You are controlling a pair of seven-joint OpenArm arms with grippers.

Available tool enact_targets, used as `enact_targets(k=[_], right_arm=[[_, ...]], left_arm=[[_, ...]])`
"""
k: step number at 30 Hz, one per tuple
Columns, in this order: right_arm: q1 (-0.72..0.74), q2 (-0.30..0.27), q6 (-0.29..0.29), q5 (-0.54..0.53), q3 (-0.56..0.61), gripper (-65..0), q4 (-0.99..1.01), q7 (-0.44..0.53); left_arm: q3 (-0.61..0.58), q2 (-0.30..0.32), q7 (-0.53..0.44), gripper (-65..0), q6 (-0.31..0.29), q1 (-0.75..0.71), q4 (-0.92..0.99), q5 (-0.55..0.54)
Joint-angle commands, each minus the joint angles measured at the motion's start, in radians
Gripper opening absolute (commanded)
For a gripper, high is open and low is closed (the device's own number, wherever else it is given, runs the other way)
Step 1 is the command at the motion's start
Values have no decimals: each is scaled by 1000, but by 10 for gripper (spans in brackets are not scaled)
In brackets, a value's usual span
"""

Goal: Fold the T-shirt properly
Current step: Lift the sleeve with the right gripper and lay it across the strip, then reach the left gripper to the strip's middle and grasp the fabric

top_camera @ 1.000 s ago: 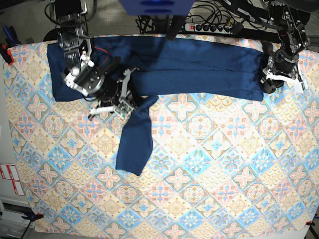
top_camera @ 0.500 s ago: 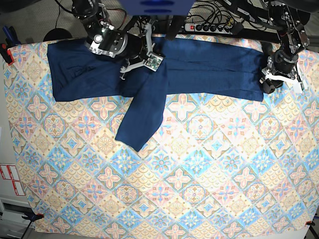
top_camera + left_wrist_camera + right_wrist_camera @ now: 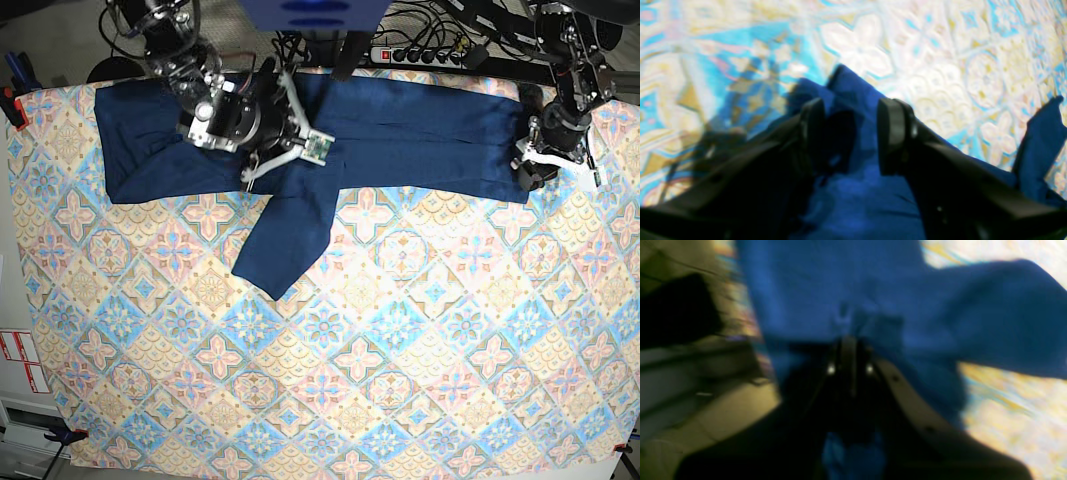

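Observation:
The dark navy T-shirt [image 3: 420, 135] lies as a long band along the table's far edge. One sleeve [image 3: 285, 235] hangs out diagonally toward the middle. My right gripper [image 3: 300, 150] is shut on the shirt where that sleeve joins the band. In the right wrist view its jaws [image 3: 849, 346] are pressed together with blue fabric [image 3: 940, 313] bunched around them. My left gripper [image 3: 528, 165] sits at the shirt's right end. The left wrist view shows its fingers [image 3: 890, 133] apart, straddling a corner of blue cloth [image 3: 853, 83] that lies on the table.
A pastel tile-print cloth [image 3: 400, 350] covers the whole table. A power strip with cables [image 3: 430, 52] runs behind the far edge. A black clamp [image 3: 10, 100] sits at the left edge.
My right gripper carried the sleeve's upper end from the left front of the shirt back over the band, then slightly forward and right. The sleeve swung with it. The left arm barely moved.

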State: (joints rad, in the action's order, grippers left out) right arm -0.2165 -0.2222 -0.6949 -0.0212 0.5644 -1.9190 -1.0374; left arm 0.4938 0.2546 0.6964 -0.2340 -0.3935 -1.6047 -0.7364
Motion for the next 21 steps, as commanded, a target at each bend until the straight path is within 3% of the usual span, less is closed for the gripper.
enact_targets(k=[1,7,9,11,16,21], right_arm=[[9,5,-3,-16,19,-648,-18,15],[18,5,-3,-15,50,-604,-17,-19],[18,2,-3,-15,50,-570,-20,-30],[18,-36,-3,-15,52,-540,-20,-30],[18,-72,-3,-15,46,-524,-29,-28],[16,-96,-3,-15,19,-511,-29,-28]], left_arm=[[-4,19,-24,-394,-8,11,-46,-8],[-54,27,-21,-394,-8,89,-85,-4],[-56,22,19,-393,-8,129,-85,-4],[-71,18,98,-393,-6,196,-82,-4],[-220,18,145,-393,0,299,-79,1],[-383,-11,145,-393,0,384,-59,90]])
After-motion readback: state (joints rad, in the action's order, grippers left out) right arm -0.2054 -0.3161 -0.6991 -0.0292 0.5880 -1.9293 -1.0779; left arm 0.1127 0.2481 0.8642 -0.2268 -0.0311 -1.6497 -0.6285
